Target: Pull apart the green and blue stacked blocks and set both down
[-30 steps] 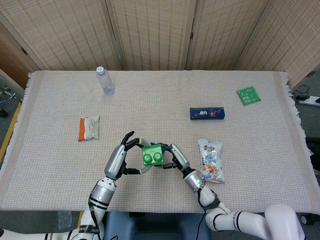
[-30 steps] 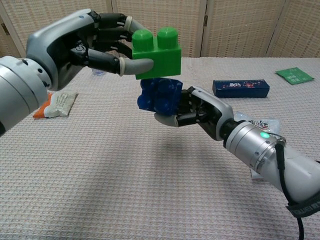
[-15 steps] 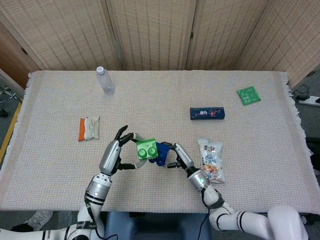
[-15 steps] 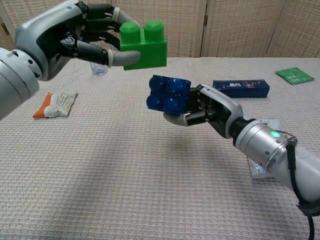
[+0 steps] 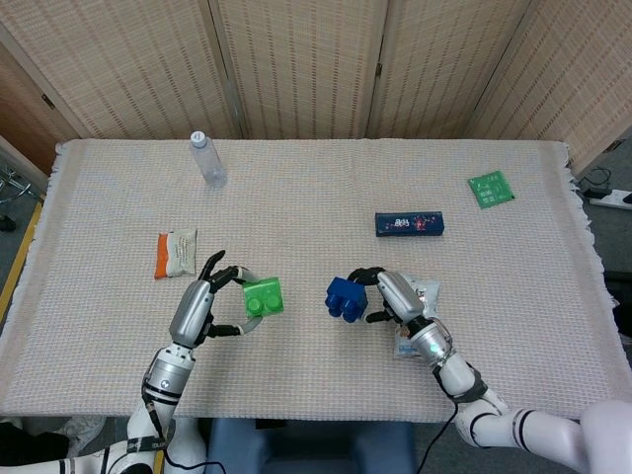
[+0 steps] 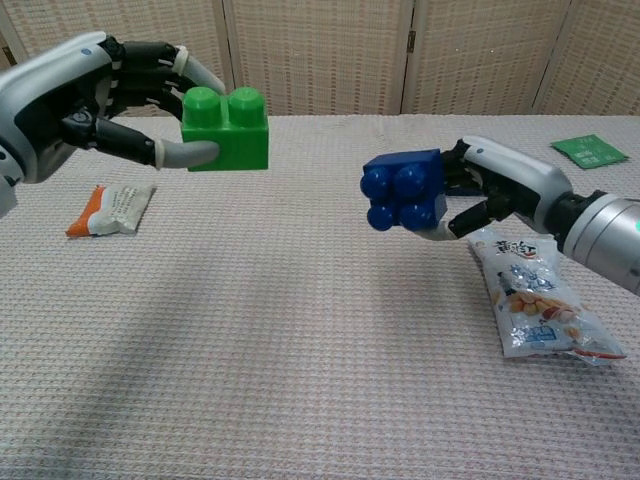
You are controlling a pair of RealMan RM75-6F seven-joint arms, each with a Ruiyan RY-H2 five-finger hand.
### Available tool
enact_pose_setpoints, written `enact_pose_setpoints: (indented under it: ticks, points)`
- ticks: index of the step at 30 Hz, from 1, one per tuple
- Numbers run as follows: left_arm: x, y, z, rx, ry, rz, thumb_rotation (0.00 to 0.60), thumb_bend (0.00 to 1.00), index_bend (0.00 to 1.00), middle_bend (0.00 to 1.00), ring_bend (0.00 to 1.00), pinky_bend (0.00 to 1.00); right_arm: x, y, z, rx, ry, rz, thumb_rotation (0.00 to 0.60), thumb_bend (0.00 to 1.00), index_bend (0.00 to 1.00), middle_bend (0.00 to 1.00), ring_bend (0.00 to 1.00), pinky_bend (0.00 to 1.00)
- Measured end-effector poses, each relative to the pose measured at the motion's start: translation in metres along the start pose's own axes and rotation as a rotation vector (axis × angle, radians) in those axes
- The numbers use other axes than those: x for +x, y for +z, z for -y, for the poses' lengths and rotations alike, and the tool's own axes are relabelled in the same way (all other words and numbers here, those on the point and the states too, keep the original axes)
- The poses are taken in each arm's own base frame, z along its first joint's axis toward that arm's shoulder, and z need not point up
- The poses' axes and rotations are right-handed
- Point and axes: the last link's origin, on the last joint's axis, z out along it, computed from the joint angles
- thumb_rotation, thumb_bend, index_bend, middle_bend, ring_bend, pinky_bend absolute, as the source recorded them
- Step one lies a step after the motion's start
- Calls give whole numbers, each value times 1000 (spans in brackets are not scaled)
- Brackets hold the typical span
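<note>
The two blocks are apart and both are held above the table. My left hand [image 5: 200,306] [image 6: 95,95] grips the green block [image 5: 263,297] [image 6: 227,131] by its left end, studs up. My right hand [image 5: 394,296] [image 6: 500,185] holds the blue block [image 5: 347,297] [image 6: 403,190] from its right side, tipped so its studs face the chest camera. A wide gap separates the blocks.
A snack bag [image 5: 413,326] [image 6: 537,300] lies under my right hand. An orange-and-white packet [image 5: 176,253] [image 6: 112,209] lies at the left. A dark blue box [image 5: 409,224], a water bottle [image 5: 207,158] and a green packet [image 5: 490,189] [image 6: 589,151] lie further back.
The blocks have come apart. My left hand carried the green block to the left, and my right hand carried the blue block to the right and turned its studs toward the chest camera.
</note>
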Motion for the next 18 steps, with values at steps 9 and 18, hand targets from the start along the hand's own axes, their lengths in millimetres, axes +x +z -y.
enact_pose_setpoints:
  ticks: [9,18]
  points:
    - [-18,-2,32,79,-11,44,600,471,815,939,473,73,29,-14,-25,-143,-261,39,600,361,847,424,402,264]
    - [-38,4,56,139,-63,98,600,472,815,939,473,71,28,-5,-33,-182,-392,76,600,360,847,424,401,264]
